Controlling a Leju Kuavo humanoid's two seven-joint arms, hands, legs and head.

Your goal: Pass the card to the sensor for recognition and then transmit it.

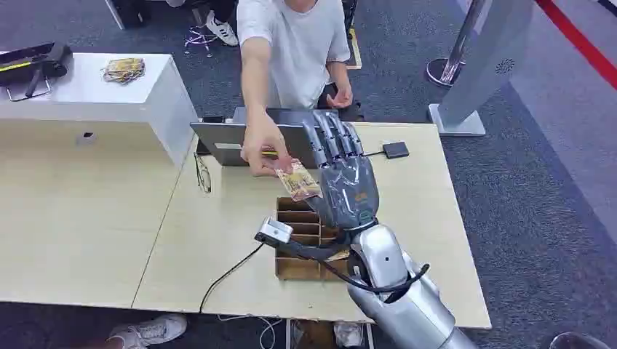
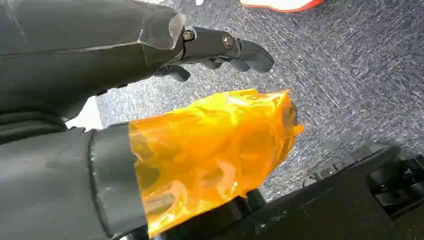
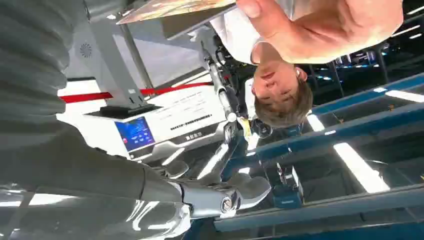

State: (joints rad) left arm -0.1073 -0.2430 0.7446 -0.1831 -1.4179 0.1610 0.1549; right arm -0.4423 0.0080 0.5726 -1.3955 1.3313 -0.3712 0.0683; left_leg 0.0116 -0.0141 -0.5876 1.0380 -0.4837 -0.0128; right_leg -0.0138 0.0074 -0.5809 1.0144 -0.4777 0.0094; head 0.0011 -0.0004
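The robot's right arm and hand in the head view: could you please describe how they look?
The right arm is a smooth, glossy silver shell with a rounded forearm. A black cable loops around it near the wrist. The right hand has a dark grey palm housing bearing a small orange mark, and lighter, segmented fingers.

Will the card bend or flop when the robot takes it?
Probably not much. The card sticks out flat from the person's hand, held by one edge without drooping, so it looks fairly stiff. It looks thin and light, since a pinch holds it. Its face seems smooth, so it might slip between the right hand's hard fingers.
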